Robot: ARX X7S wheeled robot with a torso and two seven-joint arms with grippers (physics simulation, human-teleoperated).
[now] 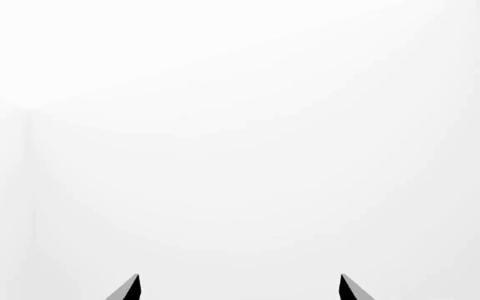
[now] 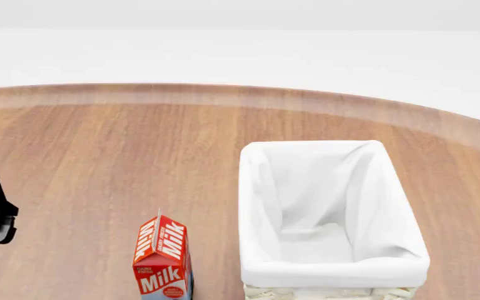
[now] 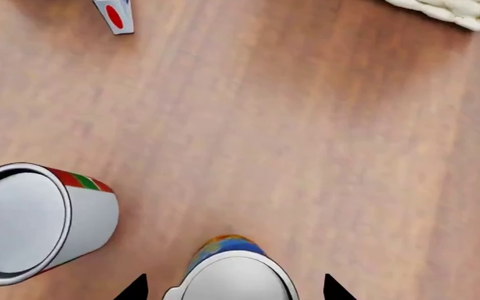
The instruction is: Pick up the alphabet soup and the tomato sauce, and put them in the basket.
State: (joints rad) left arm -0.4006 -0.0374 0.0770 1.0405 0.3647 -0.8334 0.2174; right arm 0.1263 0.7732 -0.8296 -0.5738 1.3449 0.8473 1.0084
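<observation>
Right gripper (image 3: 233,289) hanging with its jaws apart on either side of the alphabet soup (image 3: 233,275)

The left gripper (image 1: 240,289) is also gaping, facing blank white. The tomato sauce (image 3: 35,222) is standing just beside the soup; the basket (image 2: 332,187) is sitting farther back on the table. Both cans are looking rigid and smooth, likely slippery, best pinched mid-wall. The carton (image 2: 163,259) is reading "Milk"

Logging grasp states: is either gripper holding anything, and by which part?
Nothing is held. The right gripper is open above the alphabet soup; the left gripper is open and empty.
</observation>
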